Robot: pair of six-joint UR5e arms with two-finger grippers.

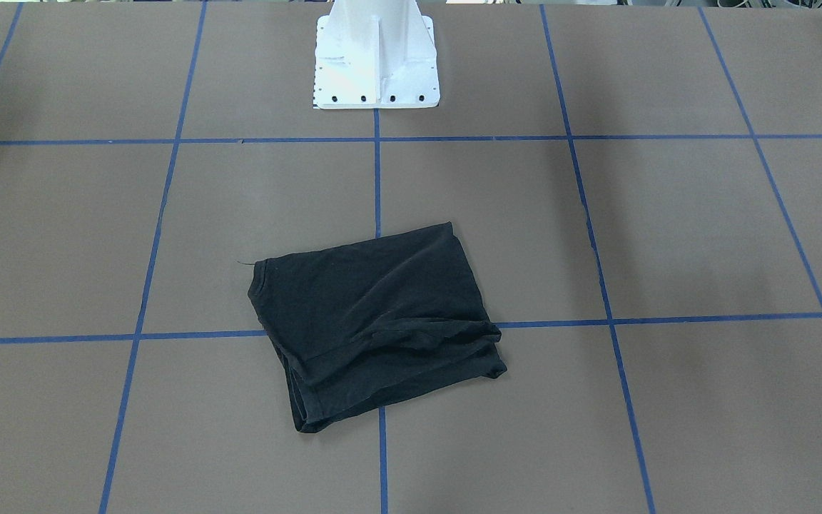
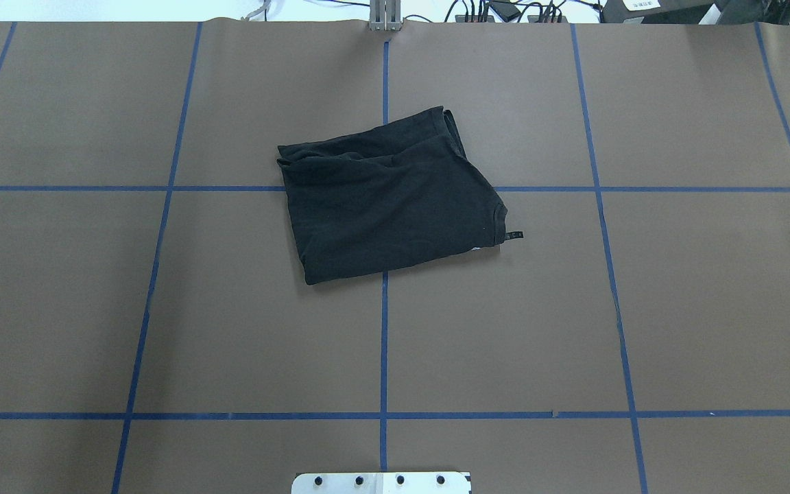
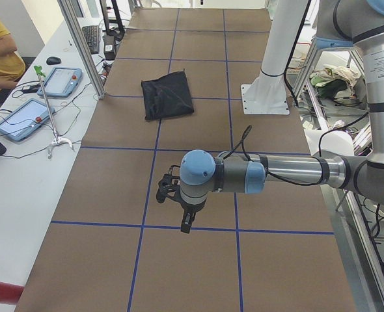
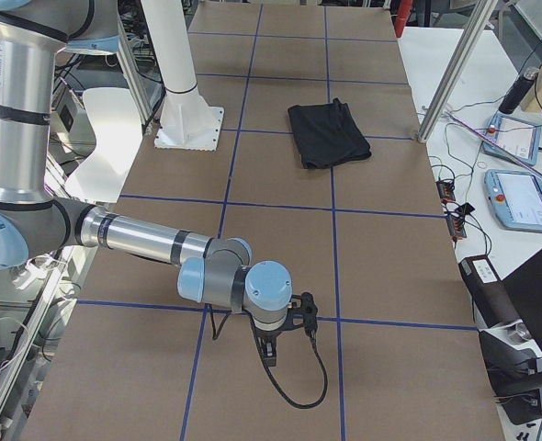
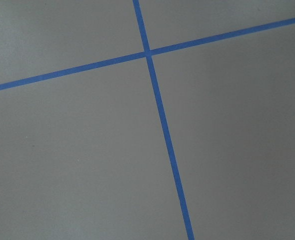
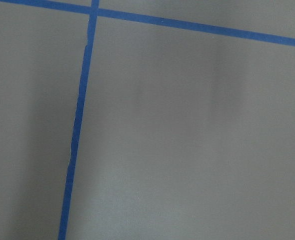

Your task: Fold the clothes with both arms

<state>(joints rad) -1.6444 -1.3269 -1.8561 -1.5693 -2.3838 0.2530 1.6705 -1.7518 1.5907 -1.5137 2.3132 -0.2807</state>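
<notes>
The black T-shirt lies folded into a rough rectangle, plain black side up, on the brown table near its middle. It also shows in the overhead view, the exterior left view and the exterior right view. No gripper touches it. My left gripper hangs low over the table far from the shirt, toward the table's left end. My right gripper hangs low toward the right end. Each shows only in a side view, so I cannot tell whether it is open or shut. Both wrist views show only bare table and blue tape.
The white pedestal base stands behind the shirt on the robot's side. Blue tape lines grid the table. A side bench with tablets and cables runs along the far edge, with a seated person in yellow. Metal frame posts stand there.
</notes>
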